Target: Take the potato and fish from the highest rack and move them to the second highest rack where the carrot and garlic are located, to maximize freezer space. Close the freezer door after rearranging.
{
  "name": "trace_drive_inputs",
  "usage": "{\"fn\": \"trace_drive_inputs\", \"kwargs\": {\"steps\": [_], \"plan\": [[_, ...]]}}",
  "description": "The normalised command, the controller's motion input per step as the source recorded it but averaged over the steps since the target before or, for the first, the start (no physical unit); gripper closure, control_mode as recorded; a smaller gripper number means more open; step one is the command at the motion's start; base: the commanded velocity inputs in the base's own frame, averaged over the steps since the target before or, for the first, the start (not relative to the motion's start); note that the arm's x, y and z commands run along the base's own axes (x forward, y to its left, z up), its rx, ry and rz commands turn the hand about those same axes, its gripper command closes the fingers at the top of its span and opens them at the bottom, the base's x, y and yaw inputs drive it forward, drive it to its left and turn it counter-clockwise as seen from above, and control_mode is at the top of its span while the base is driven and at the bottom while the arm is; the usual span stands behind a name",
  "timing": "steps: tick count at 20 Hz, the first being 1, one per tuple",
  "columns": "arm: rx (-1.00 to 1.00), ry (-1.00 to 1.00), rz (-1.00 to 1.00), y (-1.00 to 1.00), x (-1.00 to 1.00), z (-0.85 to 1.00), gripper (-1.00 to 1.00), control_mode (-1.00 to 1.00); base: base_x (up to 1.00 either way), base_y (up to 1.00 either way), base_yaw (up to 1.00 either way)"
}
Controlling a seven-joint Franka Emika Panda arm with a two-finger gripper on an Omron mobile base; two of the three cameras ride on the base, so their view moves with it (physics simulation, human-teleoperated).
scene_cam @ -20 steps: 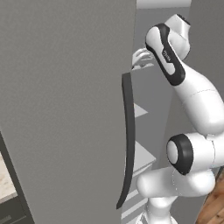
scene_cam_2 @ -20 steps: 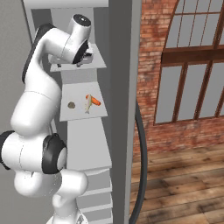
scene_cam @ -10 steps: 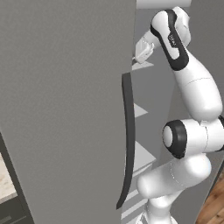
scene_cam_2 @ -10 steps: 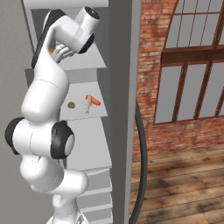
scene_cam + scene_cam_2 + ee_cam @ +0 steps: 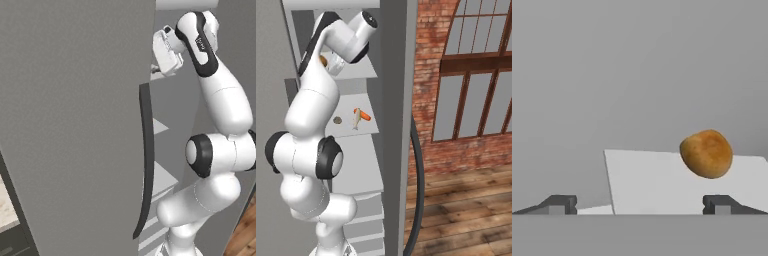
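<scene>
The golden-brown potato (image 5: 707,153) rests on the highest rack (image 5: 652,180), ahead and right of my gripper (image 5: 639,205), which is open and empty. From the right base view my gripper (image 5: 332,64) is reaching into the highest rack (image 5: 363,72) beside the potato (image 5: 322,61). One shelf down, the second highest rack (image 5: 358,131) holds the orange carrot (image 5: 365,116), a pale slim piece lying against it, and a small grey-brown lump (image 5: 337,120). The freezer door (image 5: 396,100) stands open on the right, its dark handle (image 5: 417,175) on the outer side.
The adjoining grey door (image 5: 75,125), with a long dark handle (image 5: 145,160), hides part of my hand in the left base view. More shelves (image 5: 356,165) lie below. A brick wall with windows (image 5: 466,75) and a wooden floor are to the right.
The arm has swung upward and the hand has stayed at the top shelf and turned in toward the potato. The things on the shelves have not moved.
</scene>
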Motion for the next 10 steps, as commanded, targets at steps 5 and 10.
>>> {"fn": "trace_drive_inputs", "kwargs": {"steps": [5, 10], "plan": [[-0.01, -0.29, 0.18, 0.04, 0.37, -0.09, -1.00, -1.00, 0.00, 0.00, 0.00], [0.00, -0.12, 0.04, 0.09, 0.49, -0.02, -1.00, -1.00, 0.00, 0.00, 0.00]]}}
